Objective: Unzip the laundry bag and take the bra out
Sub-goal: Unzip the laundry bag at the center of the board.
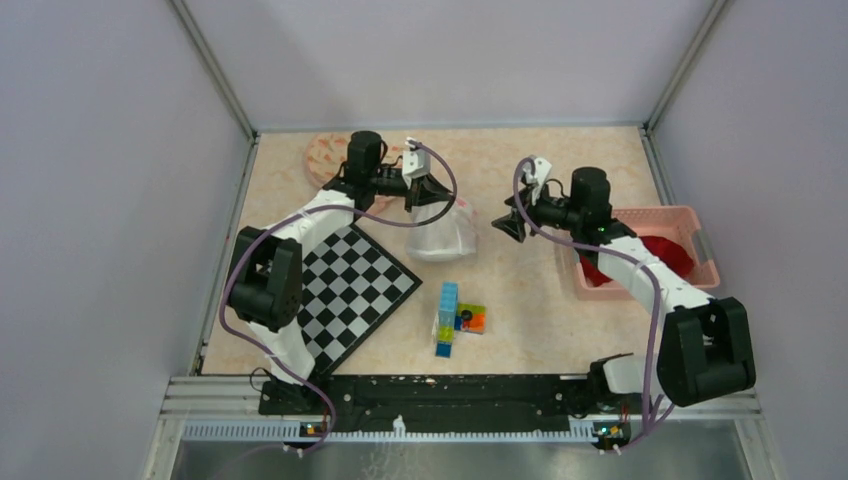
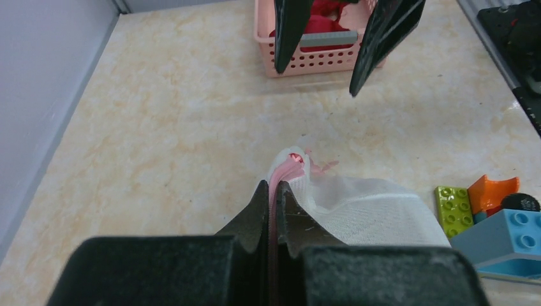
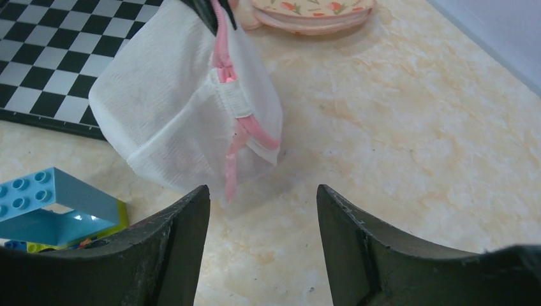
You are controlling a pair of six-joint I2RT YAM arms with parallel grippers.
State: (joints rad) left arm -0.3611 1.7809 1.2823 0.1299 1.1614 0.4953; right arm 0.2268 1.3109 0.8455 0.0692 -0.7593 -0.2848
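laundry bag (image 1: 445, 232): white mesh, mid-table between my two arms, top corner lifted, pink zipper edge (image 3: 223, 64) uppermost.
left gripper (image 2: 273, 191): mine, clamped tight on that pink edge.
right gripper (image 3: 263, 191): mine, fingers spread, empty, near the bag's right side, apart from it.
around: checkered mat (image 1: 355, 285) left; toy blocks (image 1: 455, 318) just in front; pink basket (image 1: 655, 250) far right.

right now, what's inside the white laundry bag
Nothing inside shows. The laundry bag is white mesh that hides its contents, and the pink zipper along its edge looks closed. The left gripper pinches that pink edge at the top. Whatever the bag holds is covered.
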